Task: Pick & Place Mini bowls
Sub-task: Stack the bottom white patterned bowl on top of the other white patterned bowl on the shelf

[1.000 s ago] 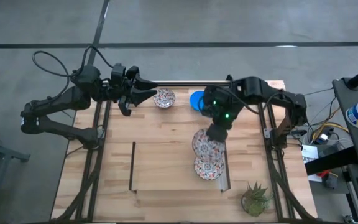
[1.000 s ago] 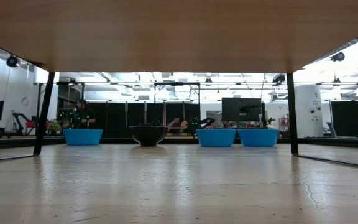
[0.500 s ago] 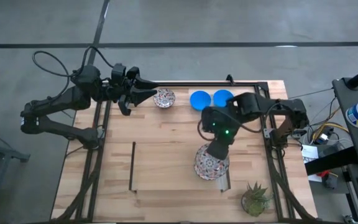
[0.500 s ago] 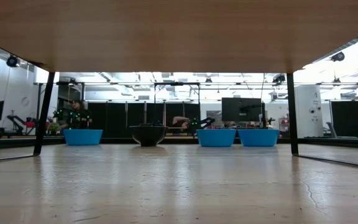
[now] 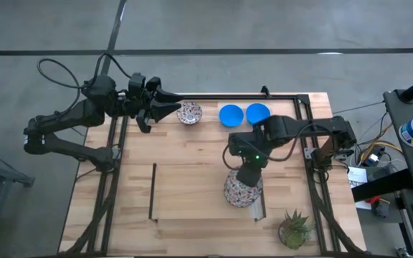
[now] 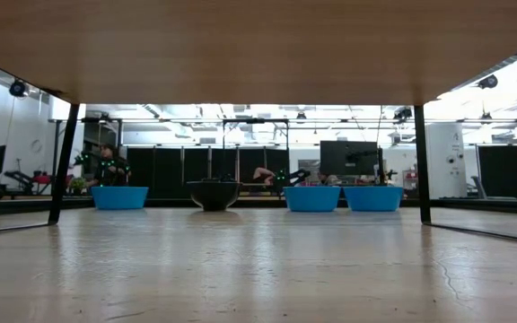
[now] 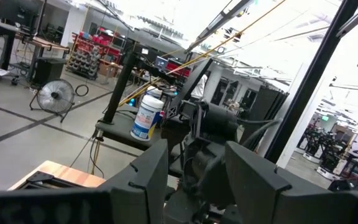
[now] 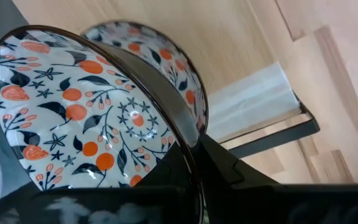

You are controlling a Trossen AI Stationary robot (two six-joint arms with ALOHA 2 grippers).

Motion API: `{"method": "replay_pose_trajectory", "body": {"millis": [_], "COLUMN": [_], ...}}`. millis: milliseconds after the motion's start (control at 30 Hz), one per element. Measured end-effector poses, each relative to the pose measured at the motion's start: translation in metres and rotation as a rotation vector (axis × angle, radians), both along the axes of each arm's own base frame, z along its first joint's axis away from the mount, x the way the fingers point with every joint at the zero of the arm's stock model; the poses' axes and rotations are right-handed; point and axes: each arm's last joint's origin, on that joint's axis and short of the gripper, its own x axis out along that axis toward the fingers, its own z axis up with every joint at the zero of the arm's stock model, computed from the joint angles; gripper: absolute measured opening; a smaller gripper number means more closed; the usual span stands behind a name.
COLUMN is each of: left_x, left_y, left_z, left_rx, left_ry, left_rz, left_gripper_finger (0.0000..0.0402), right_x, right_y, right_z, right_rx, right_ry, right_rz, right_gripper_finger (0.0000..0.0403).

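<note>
My right gripper [image 5: 246, 175] is shut on a white mini bowl with red-and-dark flowers [image 8: 86, 106], near the table's near right. A second patterned bowl [image 8: 166, 56] sits on a raised wooden shelf right behind and under it; from above the two overlap [image 5: 241, 192]. A third patterned bowl [image 5: 189, 112] and two blue bowls [image 5: 230, 115] [image 5: 257, 112] rest on their bases along the far edge. The low view shows three blue bowls [image 6: 119, 197] [image 6: 312, 198] [image 6: 372, 197] and a dark one [image 6: 214, 195] in a row. My left gripper [image 5: 167, 109] waits open beside the far patterned bowl. My right gripper pinches the patterned bowl's rim [image 8: 188, 152], one finger on the painted inside and the other finger [image 8: 225, 165] on the outer wall. The fingers come from above, slanting toward the near edge. The bowl is tilted on edge over the second bowl; whether they touch I cannot tell.
A white strip with a dark metal bracket [image 8: 263, 106] lies by the near bowls. A small green plant [image 5: 294, 228] stands at the near right corner. A dark bar [image 5: 153, 190] lies on the near left. Bare wood [image 5: 185, 165] spreads across the table's middle.
My right gripper carried the patterned bowl toward the table's near edge, from beside the second patterned bowl to over it, so the two now overlap. As the arm drew back, the second blue bowl at the far edge came into view.
</note>
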Motion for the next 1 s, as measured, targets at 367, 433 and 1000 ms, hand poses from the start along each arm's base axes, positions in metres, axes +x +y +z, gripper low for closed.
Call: {"method": "replay_pose_trajectory", "body": {"millis": [367, 433, 1000], "left_x": [0.000, 0.000, 0.000], "left_y": [0.000, 0.000, 0.000], "left_z": [0.000, 0.000, 0.000], "left_rx": [0.000, 0.000, 0.000], "left_ry": [0.001, 0.001, 0.001], "left_rz": [0.001, 0.001, 0.001], "left_gripper_finger": [0.0154, 0.0154, 0.0154], "right_x": [0.005, 0.007, 0.013], "right_y": [0.004, 0.005, 0.006], "right_z": [-0.018, -0.019, -0.028], "right_rx": [-0.003, -0.001, 0.013], "right_ry": [0.001, -0.008, -0.046], "right_rz": [0.029, 0.030, 0.050], "right_gripper_finger": [0.0013, 0.0013, 0.0013]}}
